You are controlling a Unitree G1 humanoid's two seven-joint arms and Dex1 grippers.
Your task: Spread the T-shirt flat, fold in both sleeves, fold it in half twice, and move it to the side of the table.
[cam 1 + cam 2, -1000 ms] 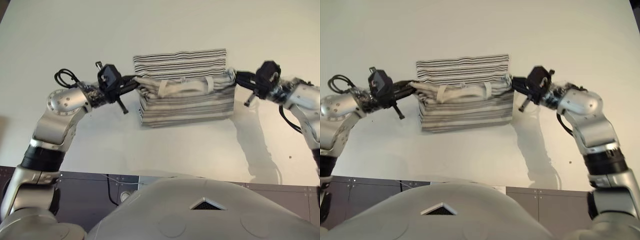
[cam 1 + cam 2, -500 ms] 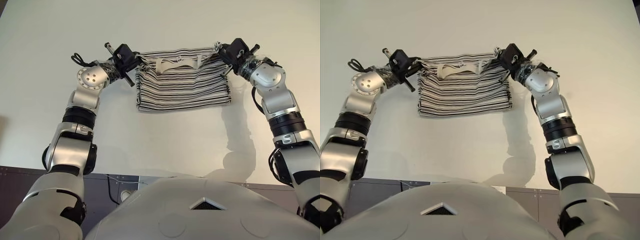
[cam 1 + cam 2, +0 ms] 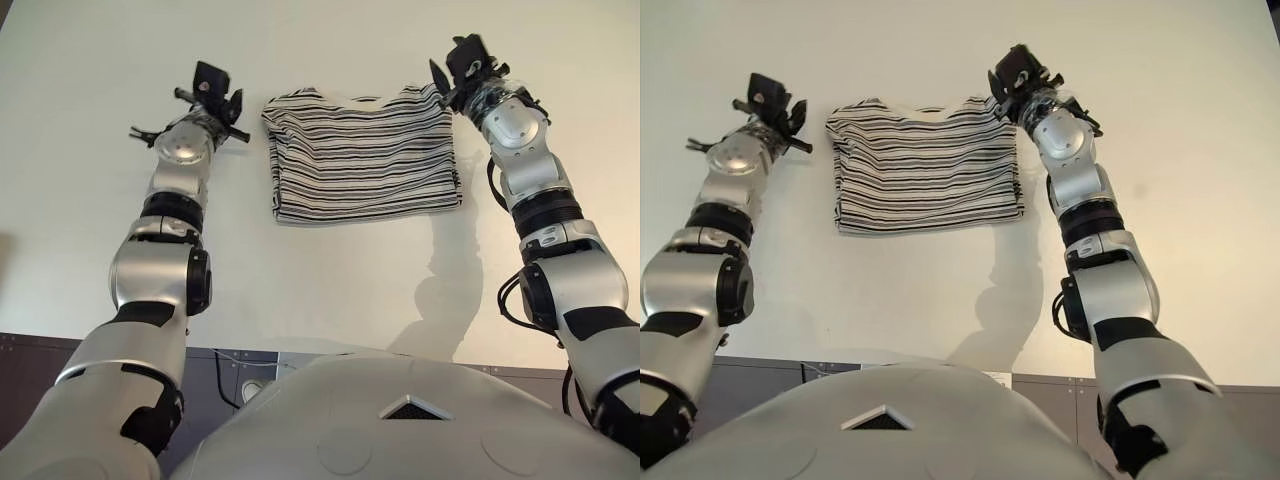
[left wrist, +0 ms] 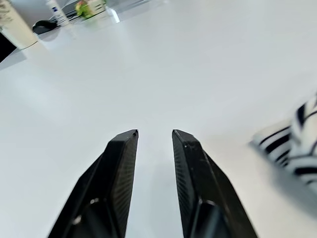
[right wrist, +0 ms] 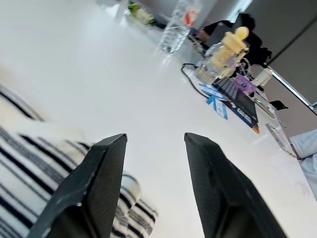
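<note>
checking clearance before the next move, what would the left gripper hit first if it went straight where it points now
Nothing close, it seems: the left gripper, open, points out over bare table, with the T-shirt off to one side of that line. Depth farther along is unclear.

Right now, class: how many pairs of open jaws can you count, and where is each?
2. The left gripper, jaws open, sits off the far left corner of the T-shirt, apart from it; the right gripper, jaws open, is by its far right corner.
</note>
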